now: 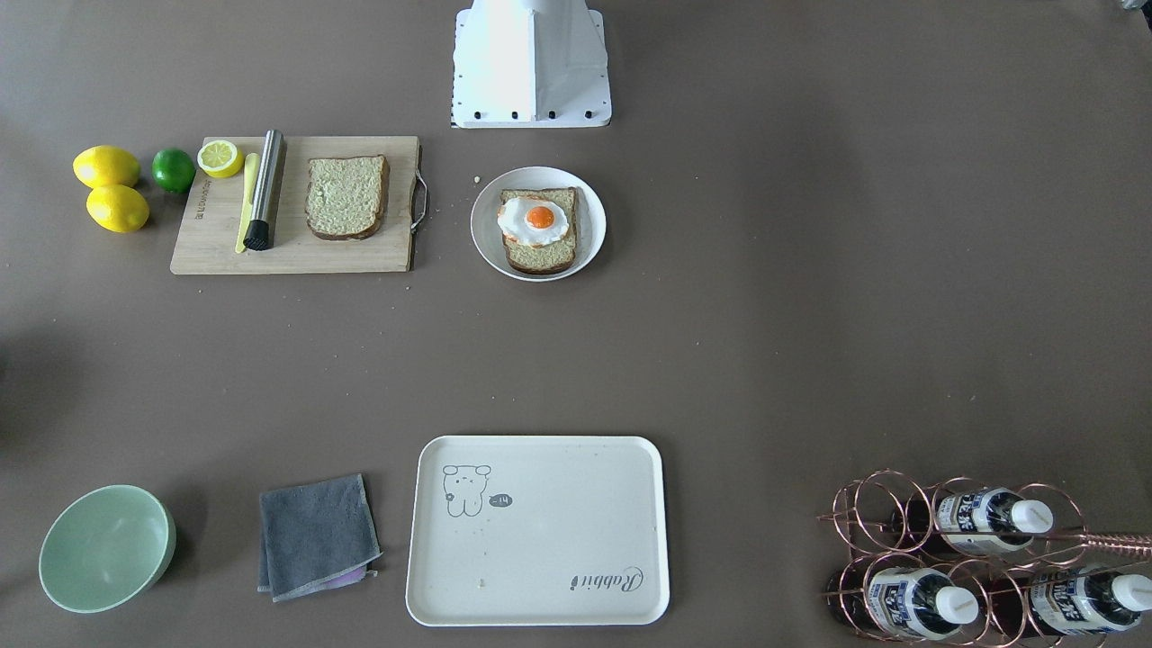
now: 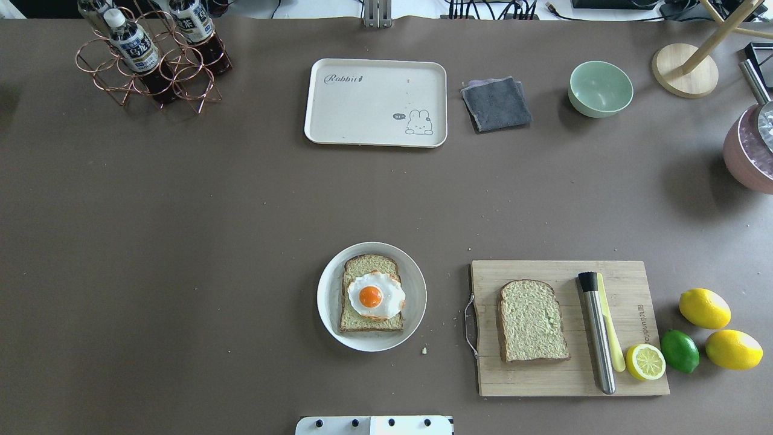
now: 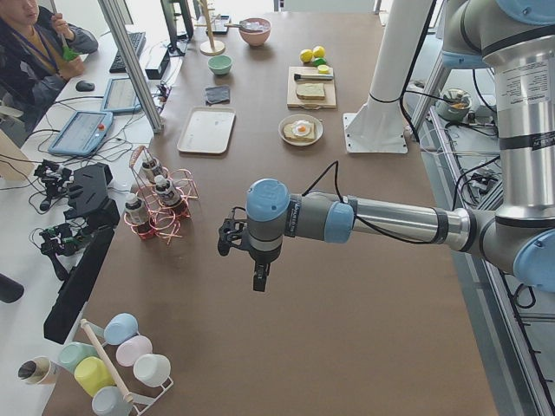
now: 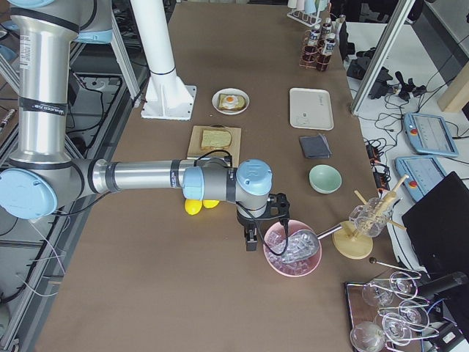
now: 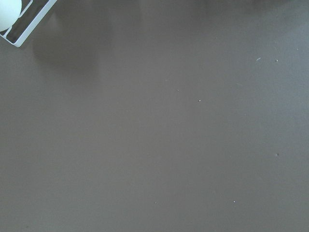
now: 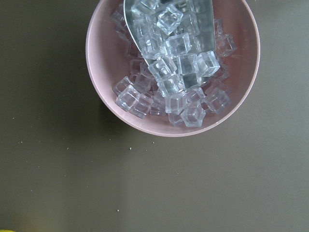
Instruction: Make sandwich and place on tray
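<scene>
Stacking has not begun: the egg-topped slice lies on the plate at the middle of the robot-side edge, the second slice on the cutting board toward the right end, the tray at the far edge. Next, that slice must cap the egg. For the left gripper and right gripper, jaw state cannot be told
</scene>
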Controlling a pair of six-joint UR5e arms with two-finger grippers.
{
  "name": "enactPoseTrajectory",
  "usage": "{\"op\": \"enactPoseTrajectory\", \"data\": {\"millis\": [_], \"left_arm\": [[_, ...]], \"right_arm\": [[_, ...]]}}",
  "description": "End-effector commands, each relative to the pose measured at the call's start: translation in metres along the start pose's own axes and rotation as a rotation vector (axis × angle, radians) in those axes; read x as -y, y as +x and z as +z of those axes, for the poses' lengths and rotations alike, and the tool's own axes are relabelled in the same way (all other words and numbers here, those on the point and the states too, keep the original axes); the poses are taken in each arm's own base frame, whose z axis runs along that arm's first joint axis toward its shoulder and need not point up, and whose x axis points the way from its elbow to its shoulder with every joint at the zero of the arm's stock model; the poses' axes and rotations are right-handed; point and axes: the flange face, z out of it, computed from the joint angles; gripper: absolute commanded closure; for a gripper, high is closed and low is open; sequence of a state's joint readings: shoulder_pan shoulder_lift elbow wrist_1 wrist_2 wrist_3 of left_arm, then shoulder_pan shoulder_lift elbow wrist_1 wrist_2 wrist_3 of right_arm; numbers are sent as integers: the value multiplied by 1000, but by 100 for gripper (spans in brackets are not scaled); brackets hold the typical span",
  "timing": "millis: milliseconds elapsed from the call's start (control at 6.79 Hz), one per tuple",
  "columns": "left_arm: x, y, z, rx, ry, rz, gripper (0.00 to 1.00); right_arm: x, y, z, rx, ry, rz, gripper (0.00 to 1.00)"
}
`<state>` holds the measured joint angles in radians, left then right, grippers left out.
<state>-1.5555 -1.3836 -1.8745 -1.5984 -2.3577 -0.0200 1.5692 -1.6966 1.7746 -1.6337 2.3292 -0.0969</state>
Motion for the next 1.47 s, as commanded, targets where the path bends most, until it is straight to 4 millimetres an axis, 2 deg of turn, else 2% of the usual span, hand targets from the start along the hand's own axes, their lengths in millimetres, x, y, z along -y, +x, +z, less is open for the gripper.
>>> {"op": "enactPoseTrajectory", "data": {"millis": [0, 147, 294, 442, 589, 736, 883, 1031, 1325], "left_arm": [[0, 1, 0, -2, -1, 1, 2], [0, 0, 1, 0, -3, 1, 2], [0, 2, 1, -5, -2, 4, 3], [-1, 2, 2, -7, -4, 3, 3], [-10, 1, 5, -9, 1, 11, 3], [-15, -1, 8, -10, 14, 22, 3], [-15, 1, 8, -12, 16, 27, 3], [-14, 2, 7, -12, 19, 30, 2], [-11, 6, 3, -13, 39, 52, 2]], "right_arm": [[1, -7, -4, 21, 10, -9, 0], [9, -41, 5, 91, -11, -45, 0], [21, -90, 10, 129, -37, 13, 0], [25, -162, 8, 145, -65, 108, 0], [18, -220, 2, 177, -52, 140, 0], [12, -256, 11, 217, -47, 146, 0], [4, -303, 25, 262, -53, 208, 0], [-11, -347, 44, 300, -40, 232, 0], [-41, -397, 82, 294, -87, 223, 0]]}}
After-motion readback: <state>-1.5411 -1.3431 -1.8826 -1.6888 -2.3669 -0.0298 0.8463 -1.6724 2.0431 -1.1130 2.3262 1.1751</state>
